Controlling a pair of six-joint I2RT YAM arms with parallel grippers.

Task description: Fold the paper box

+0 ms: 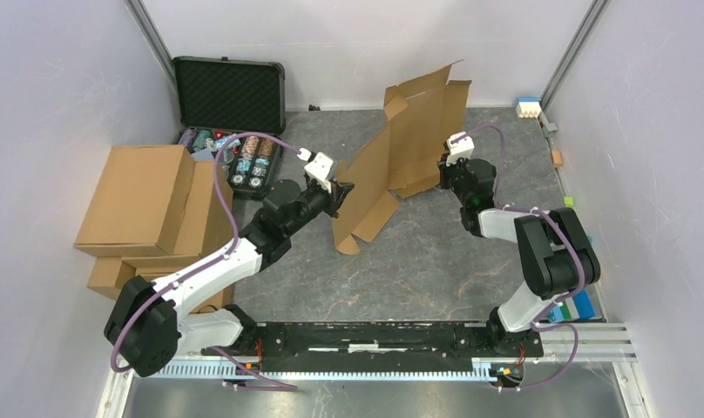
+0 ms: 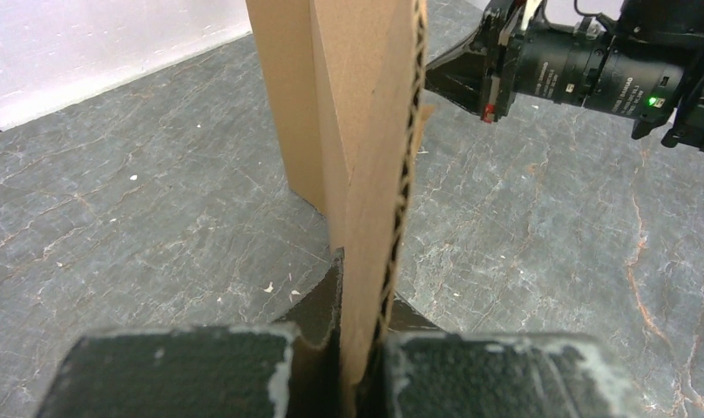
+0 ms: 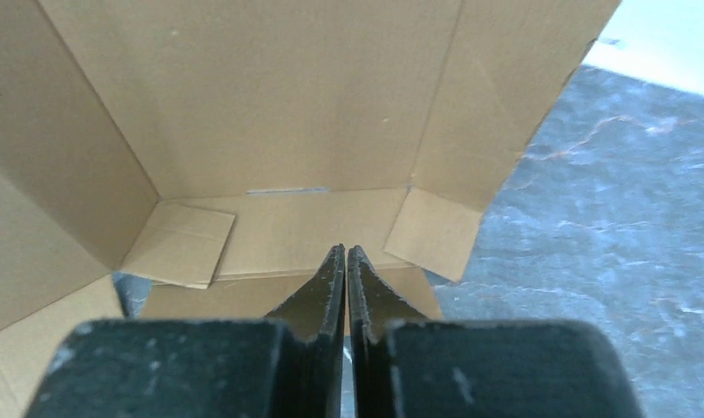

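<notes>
While the plain brown corrugated cardboard sheet (image 1: 414,131) stands half-raised on the grey marbled worktop (image 1: 436,261) between both arms, the left pincer (image 2: 363,270) pinches its left edge; the right pincer (image 3: 346,252) is pressed together, tips at a low flap

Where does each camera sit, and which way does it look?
Top: high behind the arms, looking down at the table; left arm and right arm show, the box between.
Left wrist: on the left arm, looking along the left jaws, shut on the box's edge; right arm beyond.
Right wrist: on the right arm, looking along the shut right jaws into the box's inside.
Shared: all see the box; top and left wrist both show the right arm.
</notes>
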